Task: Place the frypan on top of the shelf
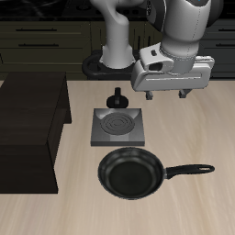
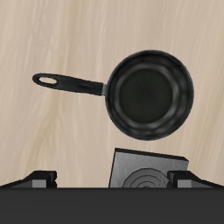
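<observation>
Black pan point(image 1: 131, 173) untouched, handle at 3 o'clock; gripper point(image 1: 170, 93) open, empty, high above: off-centre handle grab risks tilting, slipping.

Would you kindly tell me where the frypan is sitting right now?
The frypan lies out on the open table, just in front of the grey stove plate, apart from the shelf; the wrist view shows it too, untouched.

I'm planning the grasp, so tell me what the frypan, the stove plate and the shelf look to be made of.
Frypan: glossy black, probably coated metal; light glints on its rim. Its handle looks matte black, perhaps plastic.
Stove plate: flat grey, likely metal, with a spiral coil.
Shelf: very dark brown, dull finish; possibly wood, though no grain shows.
</observation>
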### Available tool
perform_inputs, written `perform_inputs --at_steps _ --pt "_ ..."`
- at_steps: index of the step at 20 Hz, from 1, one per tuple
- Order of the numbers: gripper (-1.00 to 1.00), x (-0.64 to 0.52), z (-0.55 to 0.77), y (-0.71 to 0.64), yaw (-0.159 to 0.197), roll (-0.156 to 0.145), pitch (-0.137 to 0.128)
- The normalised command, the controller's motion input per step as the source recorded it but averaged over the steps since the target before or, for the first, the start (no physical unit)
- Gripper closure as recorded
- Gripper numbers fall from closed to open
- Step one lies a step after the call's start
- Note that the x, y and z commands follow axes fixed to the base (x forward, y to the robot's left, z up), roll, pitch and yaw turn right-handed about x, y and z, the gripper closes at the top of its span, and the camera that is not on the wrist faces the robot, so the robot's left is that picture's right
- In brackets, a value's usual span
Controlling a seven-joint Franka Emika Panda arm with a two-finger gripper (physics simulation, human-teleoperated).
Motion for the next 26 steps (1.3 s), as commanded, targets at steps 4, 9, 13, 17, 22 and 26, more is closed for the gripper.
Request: perform_inputs --at_steps 4,9,13,17,22,26 --pt "-1.00 0.04 -0.05 0.01 0.013 -0.003 -0.038" --pt "-1.00 0.14 -0.17 -0.05 0.017 -0.020 0.020" --pt "-1.00 0.08 -0.29 -0.04 -0.002 -0.001 0.031" --pt "-1.00 0.05 -0.24 0.02 0.009 0.010 0.027" --pt "-1.00 -0.01 -0.27 0.10 0.077 0.003 -0.018" --pt "-1.00 0.01 -0.19 0.08 0.037 0.017 0.005"
